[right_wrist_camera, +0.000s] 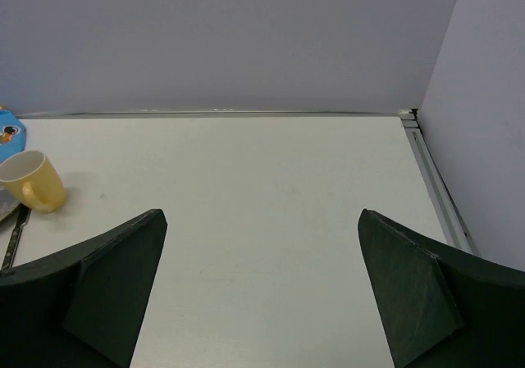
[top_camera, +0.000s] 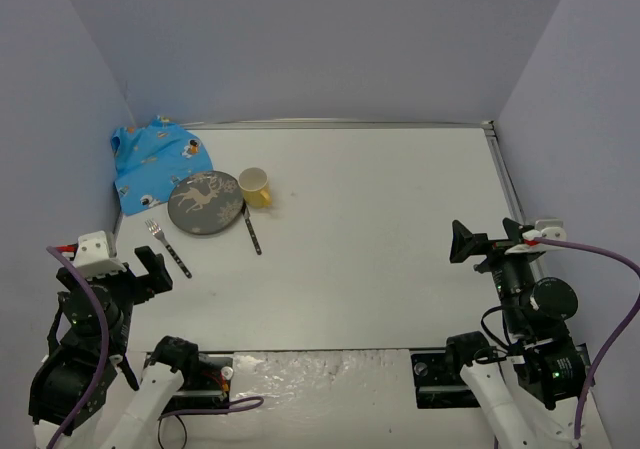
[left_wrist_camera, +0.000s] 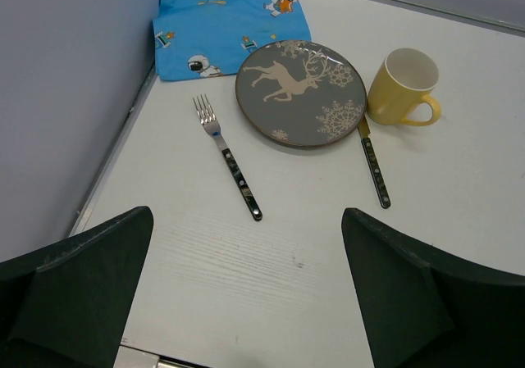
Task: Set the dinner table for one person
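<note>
The bench [top_camera: 380,229] spreads beneath and right of the reindeer plate [left_wrist_camera: 301,92]. A fork [left_wrist_camera: 227,156] lies left of the plate, a knife [left_wrist_camera: 374,169] and yellow mug [left_wrist_camera: 402,87] right of it (a diner's usual layout). Left jaws and right jaws gape wide, empty, with seemingly nothing left to grip.

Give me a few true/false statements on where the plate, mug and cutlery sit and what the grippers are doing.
1. The fork lies on the dinner table beside the plate, not touching it. True.
2. The mug stands on the plate. False: it stands upright on the dinner table, next to the plate.
3. The left gripper and the right gripper are both open and hold nothing. True.
4. The knife lies on the blue cloth. False: it lies on the dinner table, on the side of the plate away from the cloth.
</note>
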Tool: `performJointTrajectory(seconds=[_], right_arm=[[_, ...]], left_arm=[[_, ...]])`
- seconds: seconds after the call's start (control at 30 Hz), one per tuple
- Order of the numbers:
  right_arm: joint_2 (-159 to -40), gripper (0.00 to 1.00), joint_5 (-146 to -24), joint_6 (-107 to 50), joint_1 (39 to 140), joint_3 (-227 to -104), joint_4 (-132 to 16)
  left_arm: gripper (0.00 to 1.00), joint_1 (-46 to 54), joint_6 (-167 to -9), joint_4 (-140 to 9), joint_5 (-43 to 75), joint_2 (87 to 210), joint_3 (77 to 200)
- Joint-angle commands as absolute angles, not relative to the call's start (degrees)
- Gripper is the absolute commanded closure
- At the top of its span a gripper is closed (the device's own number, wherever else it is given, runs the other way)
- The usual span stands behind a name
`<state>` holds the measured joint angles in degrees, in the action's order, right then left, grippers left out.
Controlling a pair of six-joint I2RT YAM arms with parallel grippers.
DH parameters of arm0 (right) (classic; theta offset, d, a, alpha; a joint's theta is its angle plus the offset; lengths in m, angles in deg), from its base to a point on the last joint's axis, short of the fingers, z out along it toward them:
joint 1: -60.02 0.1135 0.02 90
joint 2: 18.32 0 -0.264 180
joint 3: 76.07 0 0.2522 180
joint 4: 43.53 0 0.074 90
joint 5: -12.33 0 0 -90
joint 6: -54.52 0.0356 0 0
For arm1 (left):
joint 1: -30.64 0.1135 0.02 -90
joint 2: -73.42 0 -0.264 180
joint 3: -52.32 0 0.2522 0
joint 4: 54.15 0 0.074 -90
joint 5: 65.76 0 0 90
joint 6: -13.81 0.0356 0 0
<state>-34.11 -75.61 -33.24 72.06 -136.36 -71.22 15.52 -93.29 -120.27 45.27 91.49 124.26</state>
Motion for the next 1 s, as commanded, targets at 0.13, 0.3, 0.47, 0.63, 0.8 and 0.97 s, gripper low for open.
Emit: performJointTrajectory(seconds=[0.13, 0.3, 0.47, 0.63, 0.8, 0.97], right_arm=[[-37.96, 0.00, -77.06, -31.54, 72.06, -138.00, -65.64], [-44.63, 0.00, -78.70, -25.87, 72.06, -138.61, -65.56], [-52.05, 0.00, -86.34, -20.89, 72.06, -139.19, -65.37], [-58.61, 0.00, -91.34, -18.84, 72.06, -140.77, -65.38], [-60.94, 0.00, -94.03, -19.14, 72.06, -141.14, -64.51], [-60.82, 0.00, -96.30, -20.93, 72.06, -140.35, -63.79]], left_arm=[[0.03, 15.17, -96.55, -117.56, 46.65, 97.53, 126.28], [0.03, 15.17, -100.35, -115.66, 45.21, 106.96, 127.97], [0.03, 15.26, -103.10, -110.57, 45.87, 118.98, 130.43], [0.03, 17.47, -102.28, -101.71, 47.83, 136.12, 137.66], [0.03, 27.63, -104.97, -94.80, 42.08, 151.82, 148.96], [0.03, 33.56, -104.46, -88.12, 42.11, 168.21, 158.82]])
